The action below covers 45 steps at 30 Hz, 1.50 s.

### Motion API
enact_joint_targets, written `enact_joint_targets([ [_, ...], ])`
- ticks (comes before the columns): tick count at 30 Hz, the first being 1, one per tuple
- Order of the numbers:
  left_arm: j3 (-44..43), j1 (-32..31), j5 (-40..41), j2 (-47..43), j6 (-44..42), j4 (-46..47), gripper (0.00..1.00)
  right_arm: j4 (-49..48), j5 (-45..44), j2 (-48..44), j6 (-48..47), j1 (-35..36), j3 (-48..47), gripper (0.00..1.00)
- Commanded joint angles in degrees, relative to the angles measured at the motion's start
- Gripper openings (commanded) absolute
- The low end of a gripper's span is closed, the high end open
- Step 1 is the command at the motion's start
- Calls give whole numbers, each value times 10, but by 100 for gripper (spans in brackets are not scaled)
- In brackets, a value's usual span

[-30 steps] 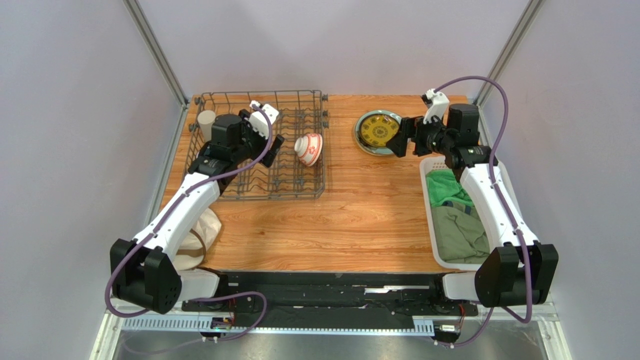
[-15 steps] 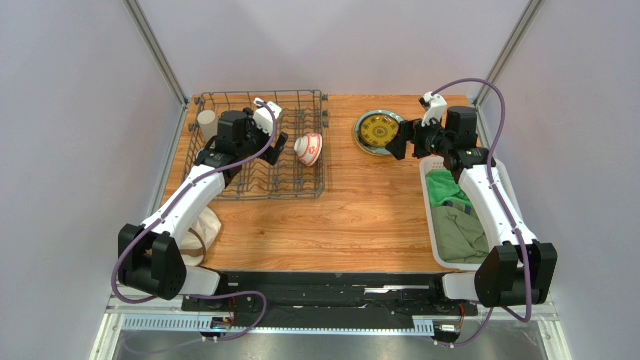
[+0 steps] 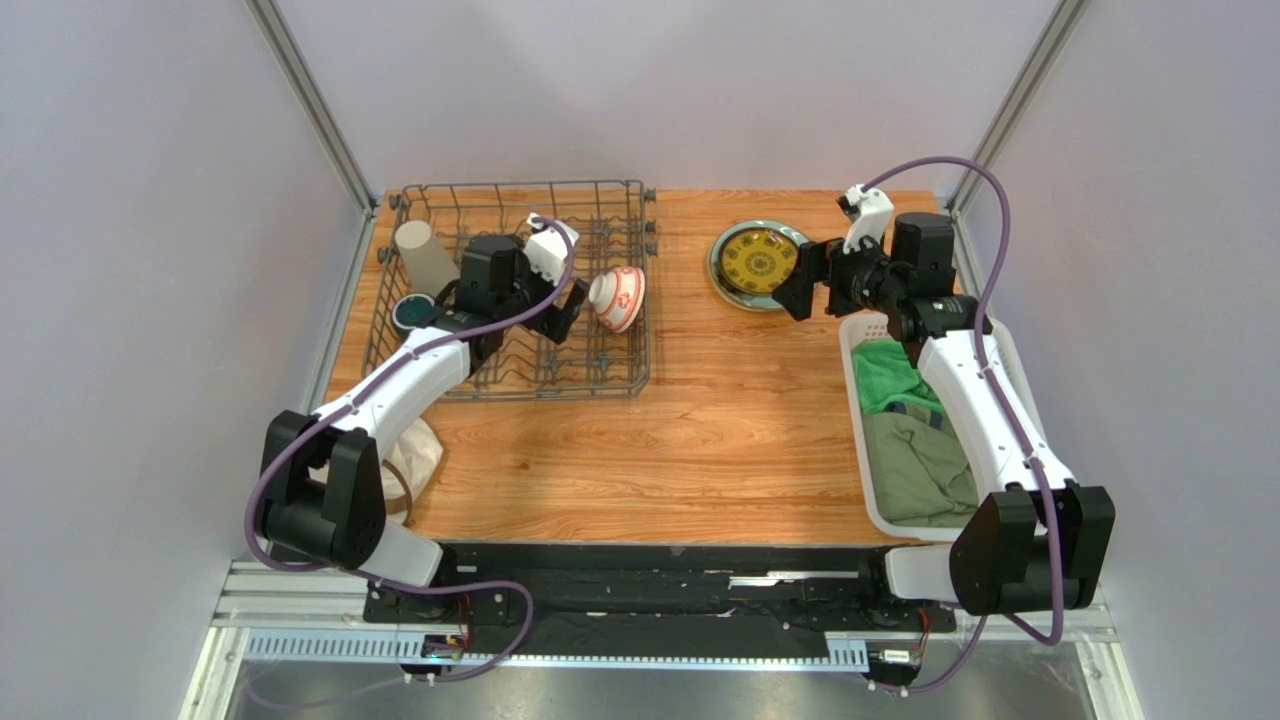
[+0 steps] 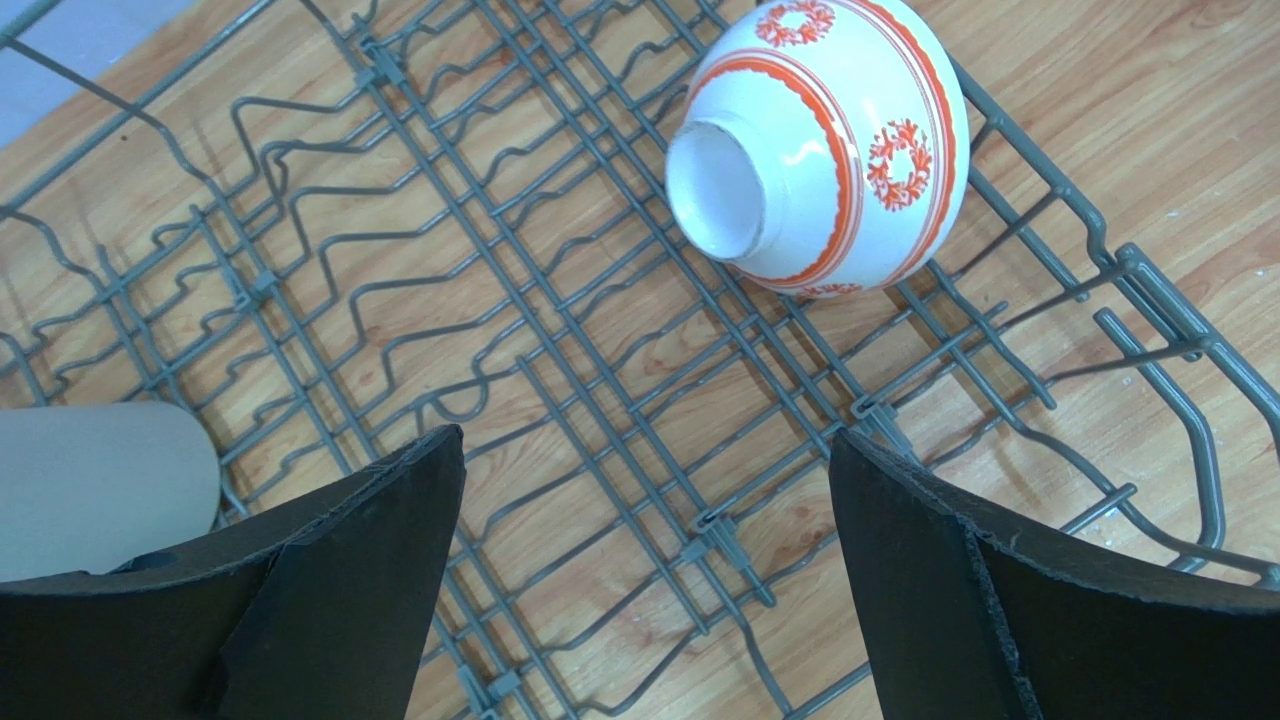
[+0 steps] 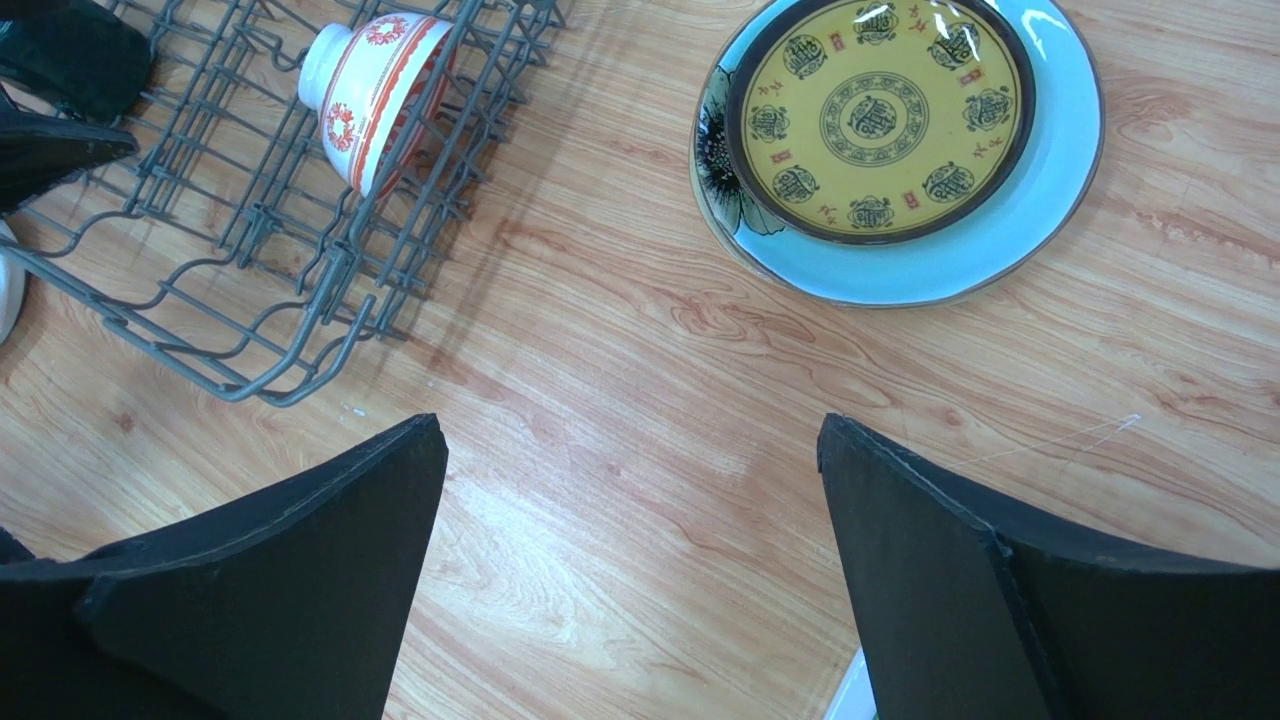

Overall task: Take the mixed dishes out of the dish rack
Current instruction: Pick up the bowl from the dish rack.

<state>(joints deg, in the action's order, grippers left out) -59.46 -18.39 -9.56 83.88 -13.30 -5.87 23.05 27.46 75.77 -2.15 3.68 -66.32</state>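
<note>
The grey wire dish rack (image 3: 601,360) stands at the back left. A red-and-white bowl (image 3: 616,297) lies on its side at the rack's right end. A beige cup (image 3: 425,255) and a dark green mug (image 3: 412,314) sit at its left end. My left gripper (image 3: 567,312) hovers open over the rack just left of the bowl (image 4: 819,143), with only rack wire (image 4: 601,360) between its fingers. The yellow-and-dark patterned plate (image 5: 894,113) lies on a pale flowered plate (image 5: 1052,180) on the table. My right gripper (image 3: 793,285) is open beside them, over bare wood.
A white slotted basket (image 3: 861,393) holding green cloths (image 3: 917,450) stands along the right edge, under the right arm. A cream-coloured object (image 3: 413,450) lies at the near left, partly hidden by the left arm. Bare wood stretches between the rack and the basket.
The left arm has come down lower over the rack, uncovering the mug, and its jaws have widened slightly. The right arm has barely moved.
</note>
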Motion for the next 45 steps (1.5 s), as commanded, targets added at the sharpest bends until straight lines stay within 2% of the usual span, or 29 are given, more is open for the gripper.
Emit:
enact_joint_targets([
  [1, 14, -29, 28, 12, 8, 52, 99, -24, -8, -4, -12, 2, 4, 99],
  [6, 17, -47, 35, 25, -2, 56, 99, -22, -11, 5, -15, 2, 4, 99],
  [16, -34, -47, -21, 71, -28, 46, 99, -19, -11, 13, -22, 2, 3, 99],
  [24, -46, -50, 6, 100, -1, 72, 99, -18, -14, 18, -28, 2, 2, 99],
  [31, -27, -86, 58, 103, -5, 105, 99, -15, -20, 29, -32, 3, 2, 99],
  [45, -83, -128, 140, 164, -10, 62, 99, -13, -26, 39, -37, 1, 0, 99],
])
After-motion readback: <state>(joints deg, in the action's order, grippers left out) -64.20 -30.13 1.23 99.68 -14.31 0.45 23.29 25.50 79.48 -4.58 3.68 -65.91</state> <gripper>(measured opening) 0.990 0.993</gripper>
